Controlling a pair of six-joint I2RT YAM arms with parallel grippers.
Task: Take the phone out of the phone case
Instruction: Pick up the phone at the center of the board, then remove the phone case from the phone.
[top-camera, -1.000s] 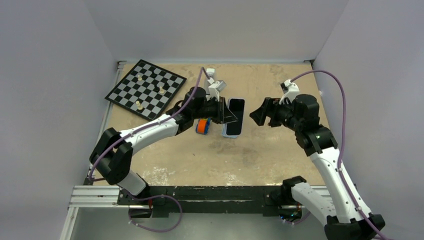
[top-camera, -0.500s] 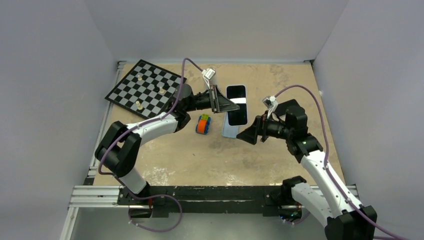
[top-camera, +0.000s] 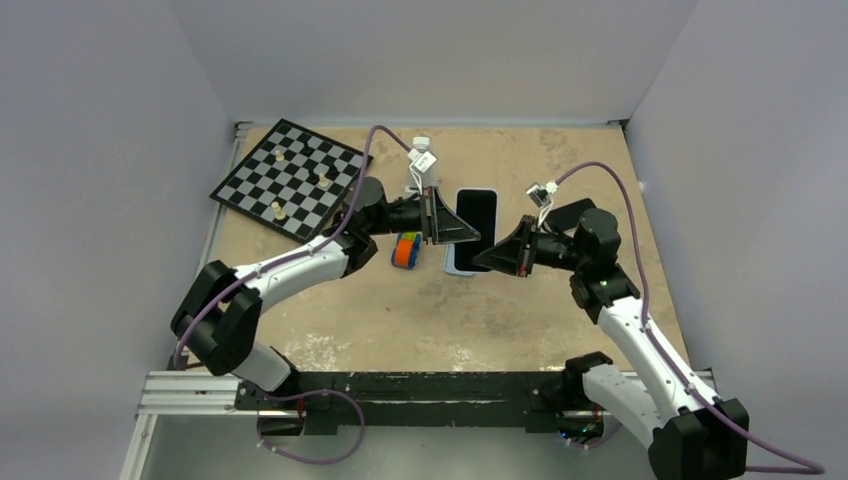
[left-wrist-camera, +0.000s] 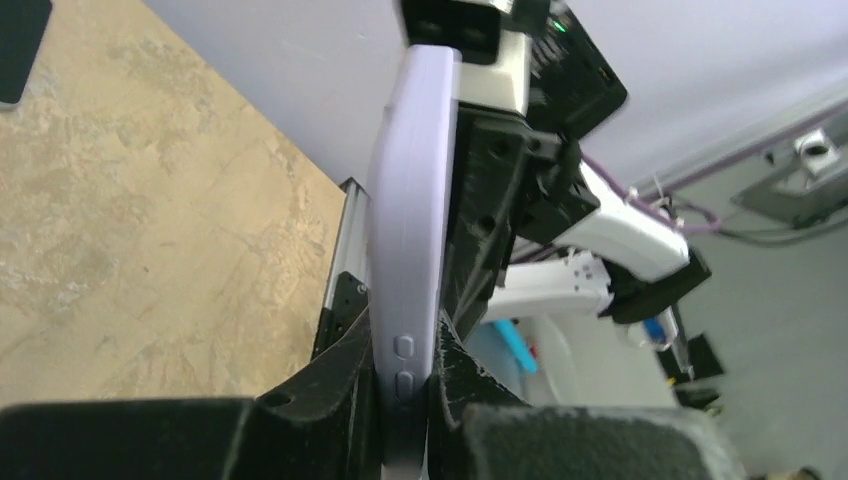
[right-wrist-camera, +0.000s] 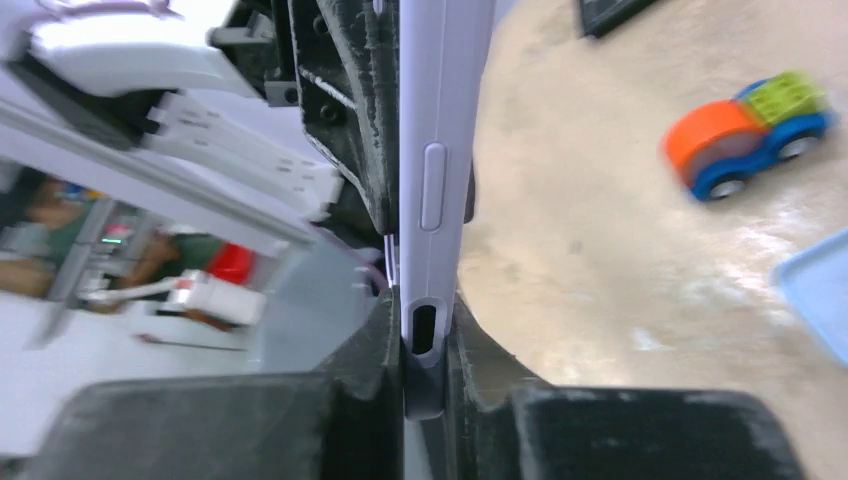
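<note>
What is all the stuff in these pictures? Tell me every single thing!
Black-and-white chessboard: one, far left corner of the table.
Small chess pieces: a few, pale, on the chessboard; too small to count.
Plastic toy car: one, orange, blue and green, mid-table.
Black-screened phone: one, inside the case, screen up.
Lavender phone case: one, around the phone, held between both grippers.
Light blue flat thing: one, on the table partly under the phone; cannot tell what.
Sandy mottled table: one, under everything.
Left gripper: black, shut on the case's edge.
Right gripper: black, shut on the opposite edge.
</note>
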